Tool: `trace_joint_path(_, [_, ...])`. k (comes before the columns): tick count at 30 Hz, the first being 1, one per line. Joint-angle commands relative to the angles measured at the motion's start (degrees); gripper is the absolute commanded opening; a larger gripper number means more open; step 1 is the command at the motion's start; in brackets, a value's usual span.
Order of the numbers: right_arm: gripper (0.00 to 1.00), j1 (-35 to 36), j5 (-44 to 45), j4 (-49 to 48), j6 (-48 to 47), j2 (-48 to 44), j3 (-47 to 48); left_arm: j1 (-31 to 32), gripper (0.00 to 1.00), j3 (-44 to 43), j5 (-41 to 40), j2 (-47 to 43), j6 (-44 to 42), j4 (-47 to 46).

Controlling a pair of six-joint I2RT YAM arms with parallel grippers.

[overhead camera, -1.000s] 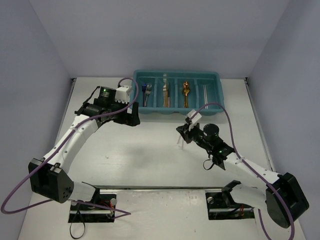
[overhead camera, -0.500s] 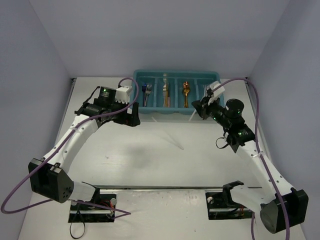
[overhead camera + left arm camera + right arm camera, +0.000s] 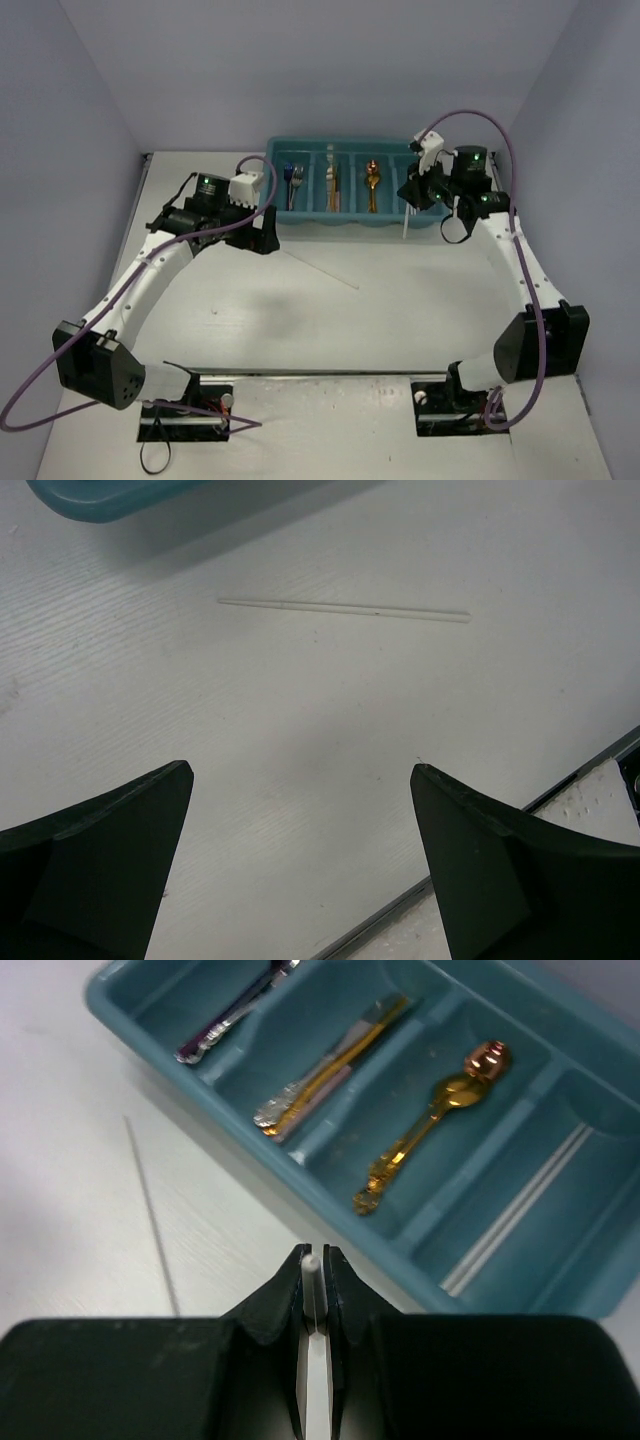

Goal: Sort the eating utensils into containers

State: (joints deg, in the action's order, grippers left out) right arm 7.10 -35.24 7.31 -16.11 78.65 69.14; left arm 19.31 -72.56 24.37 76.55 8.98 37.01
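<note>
Right tool (image 3: 413, 192) has swung from mid-desk to the tray (image 3: 350, 147), upper right of frame, jaws clamped on a pale stick (image 3: 406, 222). Drop into rightmost compartment (image 3: 560, 1190) likely next. Left tool (image 3: 300, 772) gapes empty. Second stick (image 3: 320, 268) lies on desk (image 3: 400, 320), centre frame.

My arms (image 3: 150, 275) are white with black joints; purple cables (image 3: 470, 113) loop alongside, green lights (image 3: 205, 182) glow, fingers (image 3: 100, 860) matte black.

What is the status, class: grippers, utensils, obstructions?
Right gripper shut on thin pale chopstick, by right end of teal-blue plastic cutlery tray. Left gripper open, empty. Second pale stick loose on white table. Nothing blocking.
</note>
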Motion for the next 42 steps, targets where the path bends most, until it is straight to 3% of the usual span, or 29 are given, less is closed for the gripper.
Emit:
trace_joint_path(1, [0.00, -3.77, -3.72, 6.82, -6.29, 9.53, 16.57, -0.50, 0.91, 0.56, 2.33, -2.47, -1.92, -1.59])
trace_joint_path(8, [0.00, -6.64, -3.52, 8.16, -6.79, 22.61, 32.49, -0.50, 0.91, 1.45, 3.29, -2.72, -2.04, -1.51])
trace_joint_path(16, [0.00, -9.99, -7.11, 9.46, 0.28, 40.75, 47.46, -0.50, 0.91, 2.60, 3.49, -2.98, -2.30, -1.51])
trace_joint_path(25, [0.00, -10.18, -6.25, 11.39, -1.28, 49.90, 51.88, -0.59, 0.91, 4.26, 3.75, -2.55, -1.78, -1.59])
trace_joint_path(27, [0.13, -10.18, -6.15, 11.83, -1.29, 51.02, 51.80, -0.59, 0.91, 4.20, 4.04, -1.95, -1.66, -1.59])
trace_joint_path(31, [0.56, -10.18, -5.81, 12.02, -1.21, 51.79, 51.71, -0.76, 0.91, 3.92, 4.37, -0.81, -1.34, -1.51])
trace_joint_path(34, [0.67, -10.09, -6.26, 11.96, 0.89, 50.53, 53.15, -0.85, 0.91, 3.85, 4.28, -0.44, -0.82, -1.59])
trace_joint_path(38, [0.63, -9.88, -8.01, 11.96, 2.63, 45.41, 57.01, -0.85, 0.91, 3.86, 4.07, -0.29, -0.07, -1.59])
trace_joint_path(42, [0.43, -6.06, -5.86, 12.09, -4.84, 34.80, 52.88, -0.85, 0.91, 3.76, 3.06, -1.00, 0.81, -2.03])
